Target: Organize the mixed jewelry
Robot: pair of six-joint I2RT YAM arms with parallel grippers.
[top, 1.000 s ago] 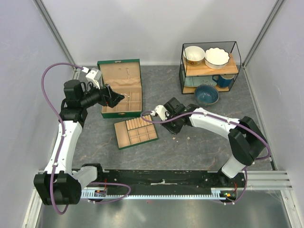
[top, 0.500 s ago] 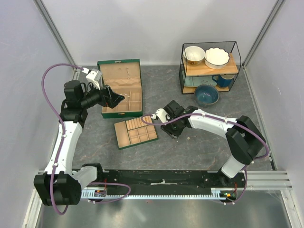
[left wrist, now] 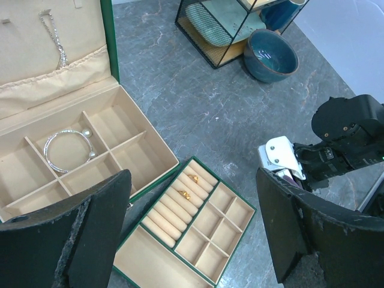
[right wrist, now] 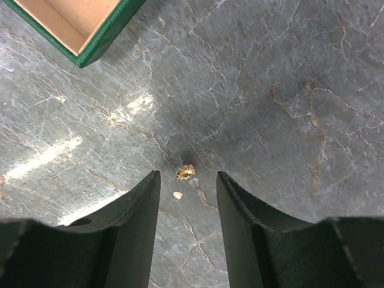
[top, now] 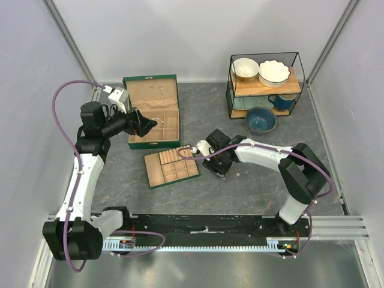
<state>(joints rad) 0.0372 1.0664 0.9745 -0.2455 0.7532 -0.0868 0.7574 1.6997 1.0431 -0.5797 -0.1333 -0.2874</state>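
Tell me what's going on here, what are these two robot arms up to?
They're sorting jewelry into a green box and its tray. The right gripper is open low over a tiny gold piece on the table, a finger either side, not touching it. The left gripper hovers open and empty by the box. A silver bangle lies in one box compartment; two gold rings sit in the tray's rolls.

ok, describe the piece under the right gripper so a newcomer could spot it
Start at the loose green tray; the right gripper hangs just right of it. On the bare tabletop between its fingers lies a tiny gold stud, shiny and knobbly, unlike the paler speck beside it.
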